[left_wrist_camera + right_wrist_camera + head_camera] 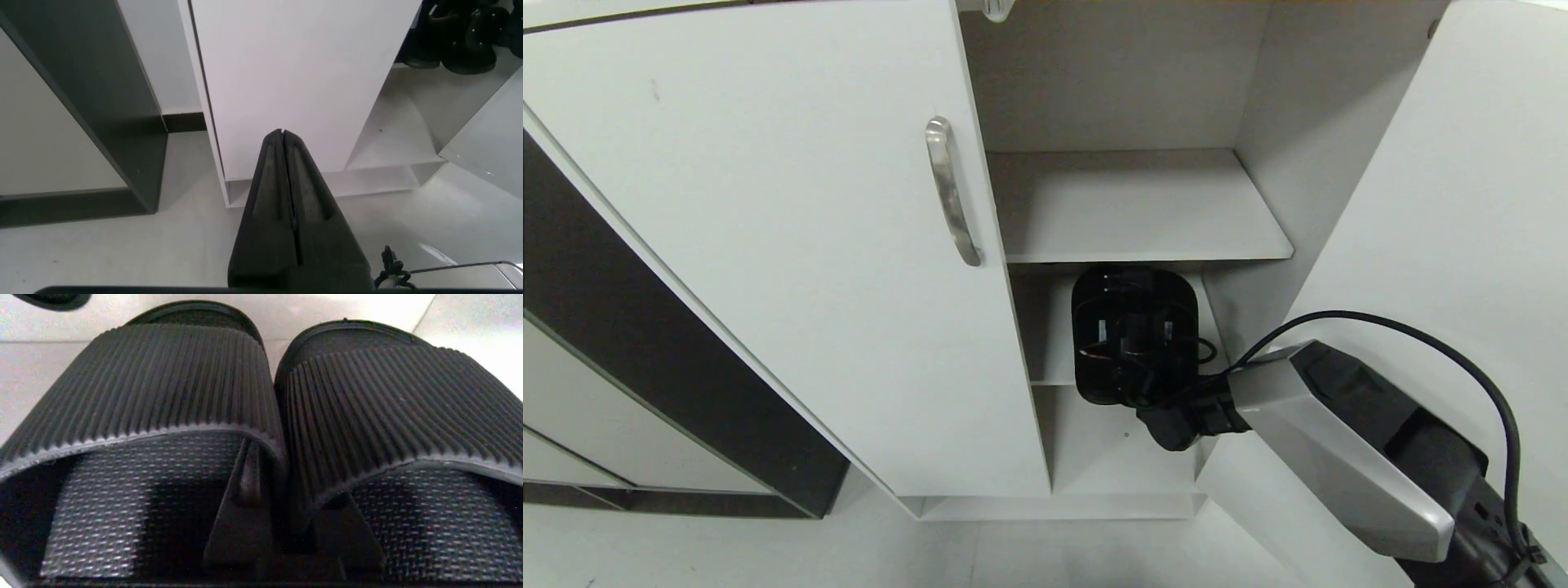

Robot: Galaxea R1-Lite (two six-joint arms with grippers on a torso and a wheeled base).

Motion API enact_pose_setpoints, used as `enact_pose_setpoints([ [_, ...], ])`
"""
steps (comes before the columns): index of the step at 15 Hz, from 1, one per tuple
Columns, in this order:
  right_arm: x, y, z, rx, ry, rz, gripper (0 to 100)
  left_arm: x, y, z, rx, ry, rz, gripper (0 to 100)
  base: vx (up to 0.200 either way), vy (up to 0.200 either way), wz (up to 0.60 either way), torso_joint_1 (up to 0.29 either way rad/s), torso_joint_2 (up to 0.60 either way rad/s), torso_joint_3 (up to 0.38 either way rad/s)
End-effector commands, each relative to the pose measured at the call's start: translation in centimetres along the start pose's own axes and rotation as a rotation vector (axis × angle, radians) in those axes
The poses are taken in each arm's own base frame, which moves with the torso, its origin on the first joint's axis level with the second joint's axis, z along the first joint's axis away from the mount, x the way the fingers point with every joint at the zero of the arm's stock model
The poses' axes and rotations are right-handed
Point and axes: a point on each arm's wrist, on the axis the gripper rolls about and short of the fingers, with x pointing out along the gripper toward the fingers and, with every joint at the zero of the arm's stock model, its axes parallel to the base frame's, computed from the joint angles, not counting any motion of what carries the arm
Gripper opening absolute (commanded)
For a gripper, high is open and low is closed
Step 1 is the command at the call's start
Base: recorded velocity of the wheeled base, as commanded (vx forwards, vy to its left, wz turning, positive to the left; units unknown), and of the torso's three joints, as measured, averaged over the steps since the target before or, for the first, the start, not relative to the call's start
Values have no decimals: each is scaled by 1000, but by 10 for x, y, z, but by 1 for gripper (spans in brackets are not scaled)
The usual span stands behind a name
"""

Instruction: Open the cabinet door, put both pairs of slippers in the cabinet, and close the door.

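Holding ribbed black slippers [1134, 327] at a lower shelf's [1045, 359] front edge inside the white cabinet [1143, 212].
Right gripper [286, 518] pinches their adjoining sides; left gripper [283, 192], fingers pressed together and empty, faces the smooth door [294, 73].

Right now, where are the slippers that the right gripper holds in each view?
Head view: slippers at centre, inside the cabinet, below the top shelf.
Left wrist view: far off, dark shapes past the closed door, likely the slippers; too small to be sure.
Right wrist view: close up, ribbed straps side by side, right gripper pinching between them.
Shared landmark: closed door, seen in the head and left wrist views.
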Motion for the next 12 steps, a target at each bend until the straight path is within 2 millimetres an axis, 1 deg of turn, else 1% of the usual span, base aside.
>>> enact_pose_setpoints([
  [1, 4, 0, -11, -11, 11, -5, 0, 0, 0, 0, 1, 1, 0, 0, 0, 0, 0, 0, 0, 0],
  [7, 9, -4, -14, -12, 13, -17, 0, 0, 0, 0, 1, 1, 0, 0, 0, 0, 0, 0, 0, 0],
  [8, 9, -4, -14, -12, 13, -17, 100, 0, 0, 0, -1, 1, 0, 0, 0, 0, 0, 0, 0, 0],
  [12, 8, -4, -16, -16, 18, -16, 100, 0, 0, 0, -1, 1, 0, 0, 0, 0, 0, 0, 0, 0],
])
